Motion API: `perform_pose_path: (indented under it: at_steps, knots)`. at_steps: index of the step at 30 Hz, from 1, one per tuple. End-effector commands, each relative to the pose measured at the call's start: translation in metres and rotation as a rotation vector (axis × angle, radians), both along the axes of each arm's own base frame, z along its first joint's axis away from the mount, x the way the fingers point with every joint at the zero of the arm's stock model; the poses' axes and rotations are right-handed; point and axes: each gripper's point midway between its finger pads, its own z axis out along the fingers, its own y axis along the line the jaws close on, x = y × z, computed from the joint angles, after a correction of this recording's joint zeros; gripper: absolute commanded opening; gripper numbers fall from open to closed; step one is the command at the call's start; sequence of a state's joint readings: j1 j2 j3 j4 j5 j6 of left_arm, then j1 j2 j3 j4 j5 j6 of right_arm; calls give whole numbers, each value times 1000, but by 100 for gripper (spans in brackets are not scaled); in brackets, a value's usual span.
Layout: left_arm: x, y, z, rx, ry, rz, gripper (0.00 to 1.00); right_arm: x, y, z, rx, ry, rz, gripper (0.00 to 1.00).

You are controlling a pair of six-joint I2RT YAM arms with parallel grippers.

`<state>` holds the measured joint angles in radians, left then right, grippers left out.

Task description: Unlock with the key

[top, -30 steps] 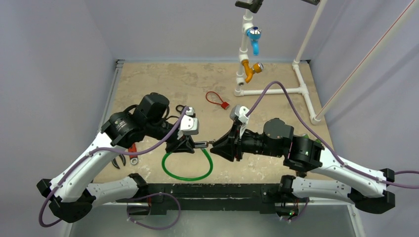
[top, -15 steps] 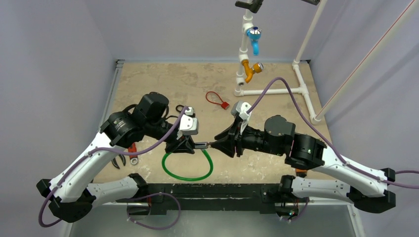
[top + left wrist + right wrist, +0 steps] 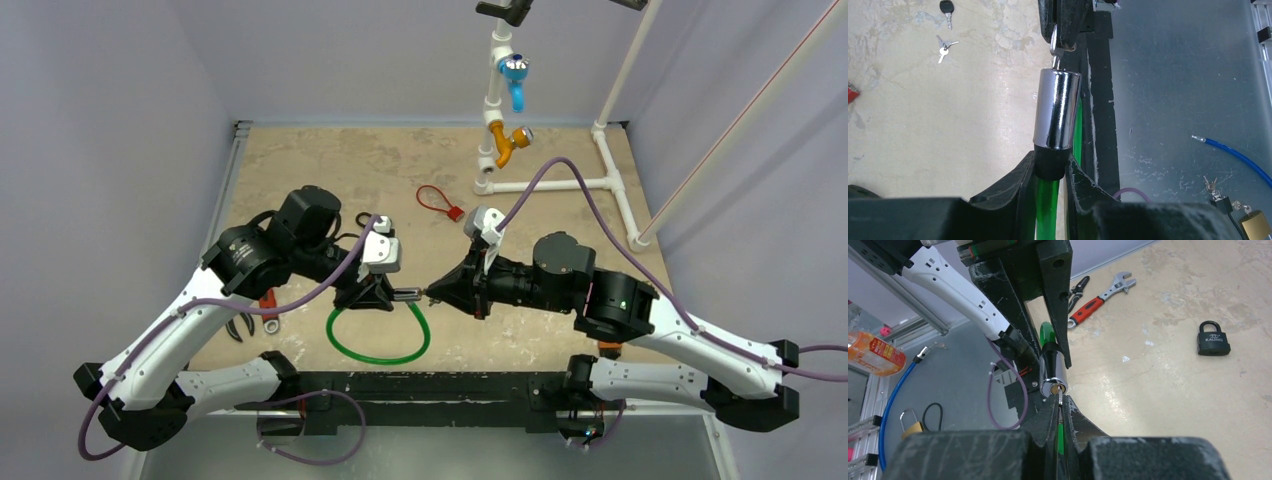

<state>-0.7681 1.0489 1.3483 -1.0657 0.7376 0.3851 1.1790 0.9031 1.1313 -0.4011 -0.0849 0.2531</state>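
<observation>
My left gripper (image 3: 385, 293) is shut on the black collar of a green cable lock (image 3: 378, 337), holding its chrome cylinder (image 3: 405, 293) level, pointing right. In the left wrist view the cylinder (image 3: 1057, 109) stands between my fingers (image 3: 1015, 175). My right gripper (image 3: 437, 291) is shut on the small silver key (image 3: 1060, 399), whose tip sits in the brass keyway on the cylinder's end face (image 3: 1053, 387). The key (image 3: 1054, 55) also shows at the cylinder's far end in the left wrist view. The key's head is hidden between the right jaws.
A black padlock (image 3: 1213, 339) and a red-handled wrench (image 3: 1097, 299) lie on the table. Loose keys (image 3: 943, 48), one black-headed (image 3: 947, 9), lie further off. A red cable seal (image 3: 440, 203) and a white pipe frame (image 3: 560, 185) with valves stand at the back.
My right gripper has closed on the key at the cylinder's face. The left gripper and the lock have stayed in place.
</observation>
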Motion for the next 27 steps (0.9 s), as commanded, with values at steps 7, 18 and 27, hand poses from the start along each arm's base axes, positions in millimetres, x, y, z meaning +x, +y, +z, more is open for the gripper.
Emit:
perform_pose_path:
  at_steps: [7,18,27]
  knots:
    - [-1,-13,36,-121,-54,-48,0,-22,25,-7,18,48,166,0]
    - [5,-28,71,-221,-17,-1,0,-20,38,-35,-4,84,172,0]
    - [32,-36,103,-293,-33,153,0,-17,38,-27,155,144,110,0]
